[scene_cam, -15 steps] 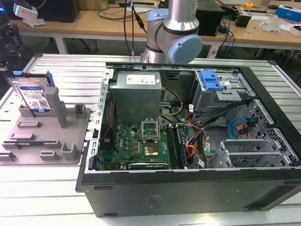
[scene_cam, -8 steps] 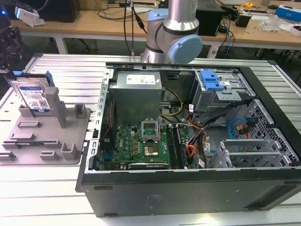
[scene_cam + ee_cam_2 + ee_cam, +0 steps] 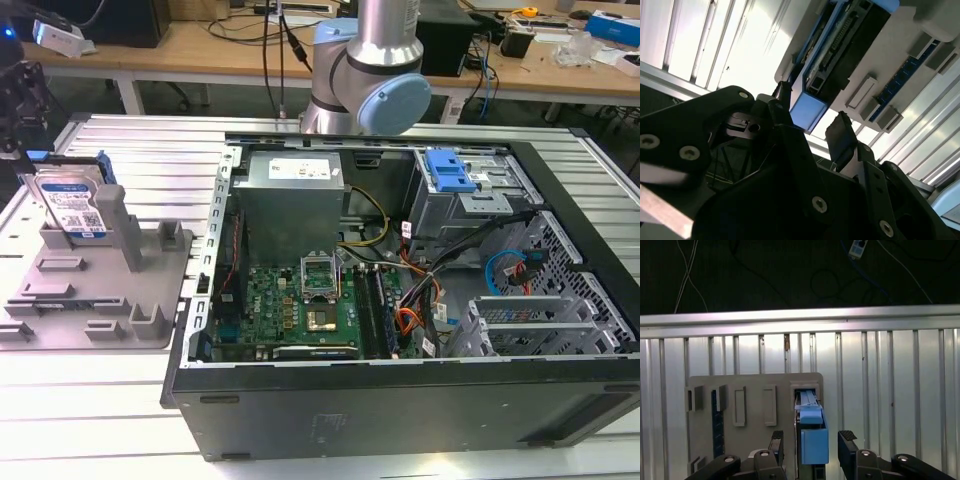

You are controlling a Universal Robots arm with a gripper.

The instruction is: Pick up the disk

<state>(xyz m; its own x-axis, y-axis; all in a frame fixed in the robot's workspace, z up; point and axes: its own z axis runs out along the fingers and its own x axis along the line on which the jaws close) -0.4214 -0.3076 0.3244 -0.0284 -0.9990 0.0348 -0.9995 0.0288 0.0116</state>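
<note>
Disk [image 3: 72,205]: one
Grey slotted holder [image 3: 100,300]: one
Robot arm [image 3: 385,60]: one
Gripper [image 3: 812,440]: one, with two fingers [image 3: 847,440]
Open computer case [image 3: 400,420]: one
Motherboard [image 3: 290,310]: one
Processor socket [image 3: 322,321]: one, as far as I can see
Power supply [image 3: 292,200]: one
Blue drive caddy [image 3: 450,172] inside the case: one
Slatted metal table [image 3: 100,440]: one

The disk [image 3: 814,447] stands on edge in a corner slot of the grey slotted holder [image 3: 755,390], on the ribbed metal table [image 3: 890,390]. The gripper [image 3: 811,440] has its fingers [image 3: 847,440] spread, one on each side of the disk, apart from it.
</note>
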